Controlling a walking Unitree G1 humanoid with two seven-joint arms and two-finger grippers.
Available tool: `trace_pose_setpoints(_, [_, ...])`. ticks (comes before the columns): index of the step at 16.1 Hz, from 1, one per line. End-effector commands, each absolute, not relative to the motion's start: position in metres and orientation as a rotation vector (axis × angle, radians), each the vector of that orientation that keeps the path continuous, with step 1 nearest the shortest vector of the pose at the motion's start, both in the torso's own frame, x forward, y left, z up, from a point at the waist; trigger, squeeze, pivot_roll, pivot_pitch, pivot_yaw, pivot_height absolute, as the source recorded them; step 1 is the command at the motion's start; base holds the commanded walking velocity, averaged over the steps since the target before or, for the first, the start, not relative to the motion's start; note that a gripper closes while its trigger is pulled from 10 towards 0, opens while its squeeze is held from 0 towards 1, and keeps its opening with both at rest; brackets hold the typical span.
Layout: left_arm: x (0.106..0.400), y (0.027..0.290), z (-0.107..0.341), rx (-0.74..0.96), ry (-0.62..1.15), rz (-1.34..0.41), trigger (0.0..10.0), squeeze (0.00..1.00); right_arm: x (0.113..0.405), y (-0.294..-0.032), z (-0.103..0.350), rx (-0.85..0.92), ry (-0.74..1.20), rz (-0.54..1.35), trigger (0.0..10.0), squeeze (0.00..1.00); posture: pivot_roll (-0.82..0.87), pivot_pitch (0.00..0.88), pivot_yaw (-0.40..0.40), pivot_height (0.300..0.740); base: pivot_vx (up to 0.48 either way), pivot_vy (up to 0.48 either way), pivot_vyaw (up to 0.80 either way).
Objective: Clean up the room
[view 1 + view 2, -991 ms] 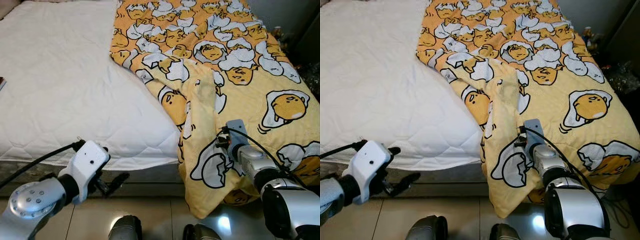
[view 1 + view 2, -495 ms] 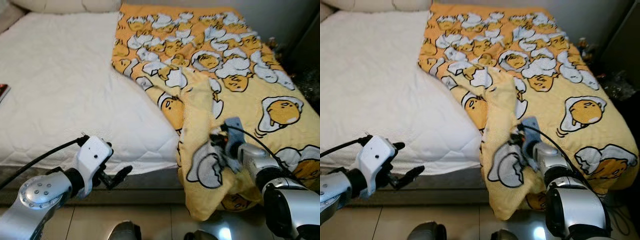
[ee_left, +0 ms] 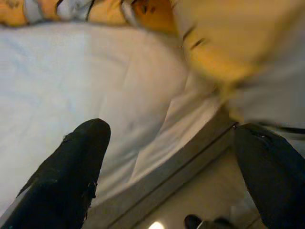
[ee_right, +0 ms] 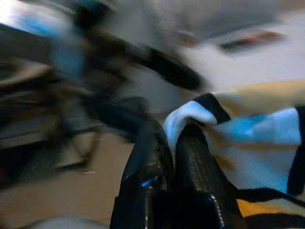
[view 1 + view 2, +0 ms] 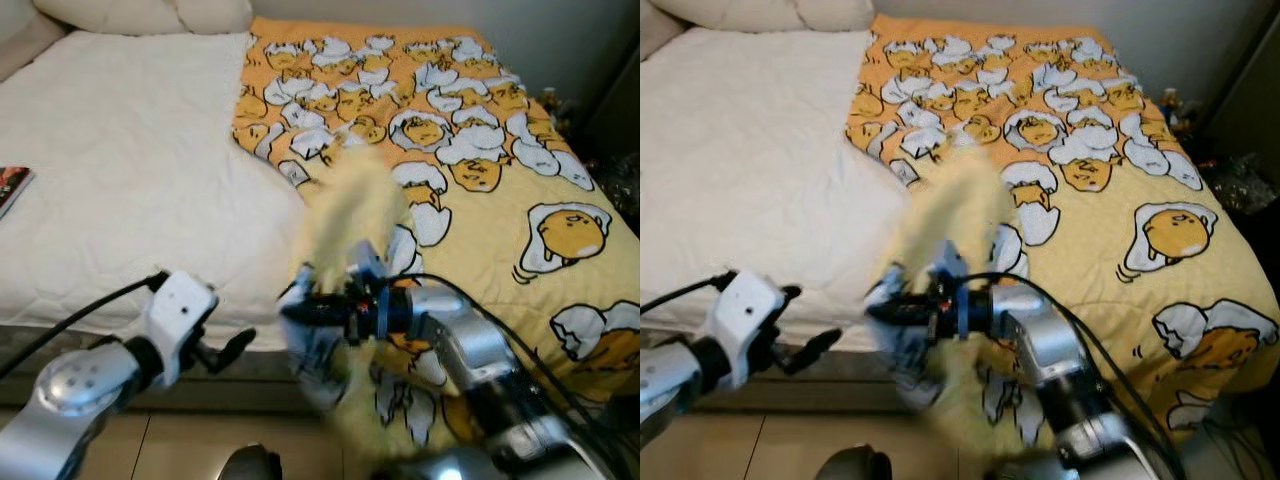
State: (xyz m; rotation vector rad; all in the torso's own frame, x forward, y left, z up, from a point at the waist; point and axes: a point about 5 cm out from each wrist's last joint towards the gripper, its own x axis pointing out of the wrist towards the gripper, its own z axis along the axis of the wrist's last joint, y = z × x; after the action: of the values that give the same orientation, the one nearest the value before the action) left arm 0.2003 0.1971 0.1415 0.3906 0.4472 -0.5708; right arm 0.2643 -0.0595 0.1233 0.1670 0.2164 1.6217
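While the right gripper [image 4: 164, 143] had its two black fingers [image 4: 147, 162] pressed together on a white-and-black fold of the yellow blanket [image 5: 480, 150], I could see from the wrist camera that the cloth was pinched right at the tips. In the head views that arm reached across my front toward the left, and the lifted corner of the blanket [image 5: 350, 215] stood up from the bed in a blurred yellow peak just above the gripper, with more of it hanging below near the foot of the bed.

The rest of the blanket lay spread over the right half of the bed, printed with cartoon egg figures in white, yellow and orange. I could make out no lettering or label on it.

My left gripper [image 5: 225, 350] hung low in front of the bed's near edge, fingers [image 3: 71, 167] spread wide apart and holding nothing; its wrist camera looked between them at the white mattress cover and the bed's side.

The white quilted mattress cover [image 5: 120, 180] lay bare on the left half of the bed. Pale pillows [image 5: 150, 15] sat at the head. At the far left edge of the bed I saw a small flat item, a book [image 5: 12, 185] perhaps, red and dark, its print too small for me to read. The tiled floor [image 5: 200, 440] showed below.
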Motion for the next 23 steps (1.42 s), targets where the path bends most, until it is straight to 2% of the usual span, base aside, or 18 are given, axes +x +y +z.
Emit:
trace_pose_setpoints(1, [0.200,0.208,0.143,0.418,0.455,-0.531,10.0,0.00,0.250,-0.057,0.136,0.197,0.203,1.752,0.0,0.00,0.13,0.000,-0.005,0.740,0.000,0.000,0.00])
trace_pose_setpoints(3, [0.199,0.215,0.139,0.428,0.474,-0.508,10.0,0.00,0.243,-0.062,0.127,0.130,0.243,1.733,0.0,0.00,0.12,0.000,-0.009,0.740,0.000,0.000,0.00])
trace_pose_setpoints(4, [0.197,0.217,0.135,0.429,0.483,-0.509,10.0,0.00,0.246,-0.070,0.112,0.072,0.278,1.585,10.0,0.00,0.11,0.000,-0.011,0.740,0.000,0.000,0.00])
trace_pose_setpoints(6, [0.196,0.219,0.131,0.429,0.489,-0.504,10.0,0.00,0.249,-0.076,0.106,0.078,0.334,1.460,10.0,0.00,0.09,0.000,-0.010,0.740,0.000,0.000,0.00])
trace_pose_setpoints(7, [0.197,0.221,0.128,0.429,0.494,-0.495,10.0,0.00,0.252,-0.081,0.104,0.086,0.360,1.372,10.0,1.00,0.09,0.000,-0.009,0.740,0.000,0.000,0.00])
trace_pose_setpoints(11, [0.209,0.219,0.120,0.408,0.473,-0.468,10.0,0.00,0.260,-0.092,0.109,0.158,0.330,1.215,10.0,1.00,0.05,0.000,0.001,0.740,0.000,0.000,0.00])
trace_pose_setpoints(16, [0.232,0.202,0.112,0.351,0.395,-0.402,10.0,0.00,0.272,-0.120,0.120,0.179,0.198,0.876,10.0,1.00,0.01,0.000,0.007,0.740,0.000,0.000,0.00])
trace_pose_setpoints(17, [0.238,0.201,0.114,0.341,0.365,-0.364,10.0,0.00,0.274,-0.128,0.114,0.176,0.208,0.780,10.0,1.00,0.01,0.000,0.001,0.740,0.000,0.000,0.00])
trace_pose_setpoints(19, [0.247,0.200,0.118,0.334,0.303,-0.300,10.0,0.00,0.281,-0.149,0.094,0.170,0.254,0.472,10.0,1.00,0.01,0.000,-0.013,0.740,0.000,0.000,0.00])
trace_pose_setpoints(20, [0.248,0.199,0.117,0.331,0.294,-0.288,10.0,0.00,0.281,-0.153,0.089,0.169,0.270,0.396,10.0,1.00,0.00,0.000,-0.012,0.740,0.000,0.000,0.00])
trace_pose_setpoints(21, [0.251,0.198,0.116,0.314,0.277,-0.251,10.0,0.00,0.279,-0.168,0.076,0.181,0.301,0.194,10.0,1.00,-0.01,0.000,-0.009,0.740,0.000,0.000,0.00])
trace_pose_setpoints(23, [0.256,0.190,0.111,0.282,0.255,-0.223,10.0,0.00,0.265,-0.175,0.065,0.169,0.292,0.066,10.0,1.00,-0.05,0.000,0.009,0.740,0.000,0.214,0.00])
